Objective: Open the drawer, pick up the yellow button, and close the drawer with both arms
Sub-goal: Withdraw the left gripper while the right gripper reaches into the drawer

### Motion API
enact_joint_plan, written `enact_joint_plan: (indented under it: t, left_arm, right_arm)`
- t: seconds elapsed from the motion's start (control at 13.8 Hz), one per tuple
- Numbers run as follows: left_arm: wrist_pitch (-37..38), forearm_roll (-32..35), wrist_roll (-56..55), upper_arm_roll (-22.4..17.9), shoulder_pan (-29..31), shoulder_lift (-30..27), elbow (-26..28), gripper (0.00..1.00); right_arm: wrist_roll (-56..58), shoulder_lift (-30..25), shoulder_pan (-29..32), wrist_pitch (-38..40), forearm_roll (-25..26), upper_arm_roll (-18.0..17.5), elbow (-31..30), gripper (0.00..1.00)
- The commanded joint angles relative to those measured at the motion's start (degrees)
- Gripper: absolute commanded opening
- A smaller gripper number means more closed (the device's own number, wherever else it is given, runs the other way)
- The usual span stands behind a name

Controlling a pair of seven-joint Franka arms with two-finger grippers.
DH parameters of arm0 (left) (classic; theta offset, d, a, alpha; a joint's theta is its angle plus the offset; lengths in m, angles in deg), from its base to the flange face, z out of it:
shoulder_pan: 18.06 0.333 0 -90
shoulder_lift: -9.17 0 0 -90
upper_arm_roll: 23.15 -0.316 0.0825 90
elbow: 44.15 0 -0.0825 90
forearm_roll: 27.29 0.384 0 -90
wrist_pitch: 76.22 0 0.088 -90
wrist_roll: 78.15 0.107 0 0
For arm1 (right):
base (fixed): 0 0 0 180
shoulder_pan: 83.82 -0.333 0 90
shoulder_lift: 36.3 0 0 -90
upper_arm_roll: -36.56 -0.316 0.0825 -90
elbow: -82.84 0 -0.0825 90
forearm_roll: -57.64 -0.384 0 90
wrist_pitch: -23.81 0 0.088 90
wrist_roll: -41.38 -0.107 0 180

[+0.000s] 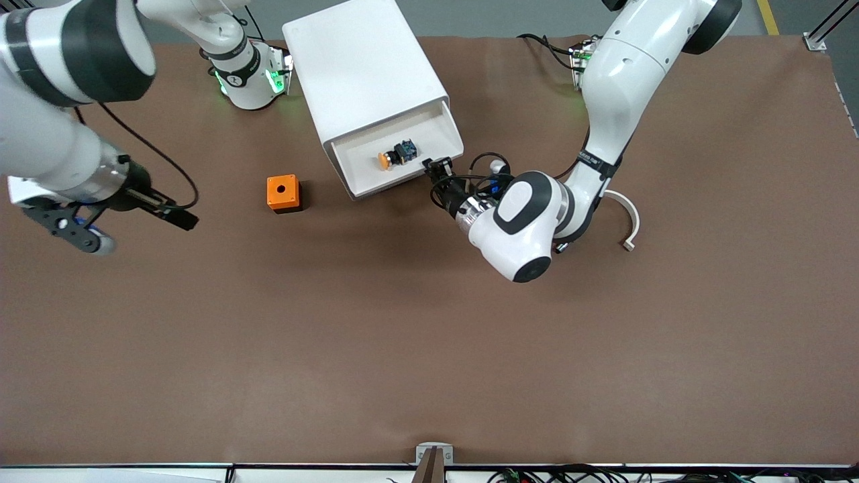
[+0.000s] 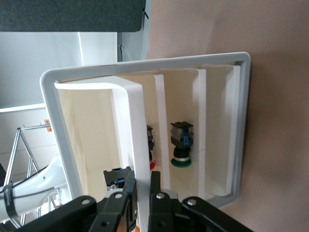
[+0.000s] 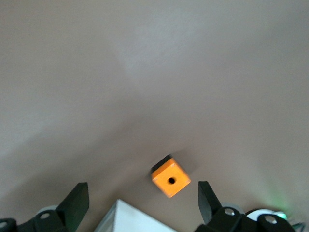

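The white cabinet [image 1: 362,67] lies on the table with its top drawer [image 1: 402,180] pulled out. The button [image 1: 394,156] lies in that drawer, orange cap toward the right arm's end. My left gripper [image 1: 435,168] is shut on the drawer's front wall; in the left wrist view [image 2: 143,191] the fingers [image 2: 126,186] clamp that wall [image 2: 137,125], and the button's black body [image 2: 115,176] shows just past it. My right gripper [image 1: 161,209] is open and empty, up over bare table beside the orange cube [image 1: 283,193]; its wrist view [image 3: 142,192] shows the cube [image 3: 171,180].
Lower drawers hold a green-capped part [image 2: 181,145] and a red-capped part [image 2: 150,145]. A white curved piece [image 1: 629,221] lies on the table near the left arm. A cabinet corner [image 3: 125,220] shows in the right wrist view.
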Motion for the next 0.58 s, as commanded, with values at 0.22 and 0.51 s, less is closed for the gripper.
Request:
enact_joint_plan:
  t: [0.22,0.51]
  left_arm:
    - [0.04,-0.27,3.35,-0.12,3.68,0.74,-2.79,0.19]
    - [0.04,-0.18,4.59,-0.12,3.94,0.39,-2.79,0.99]
  right_arm:
    - [-19.17,0.04,-12.30,-2.87,-1.13,0.53,-0.92,1.00]
    - [-27.62,1.09,-18.81,-8.05,-3.41,0.53,-1.97,1.00]
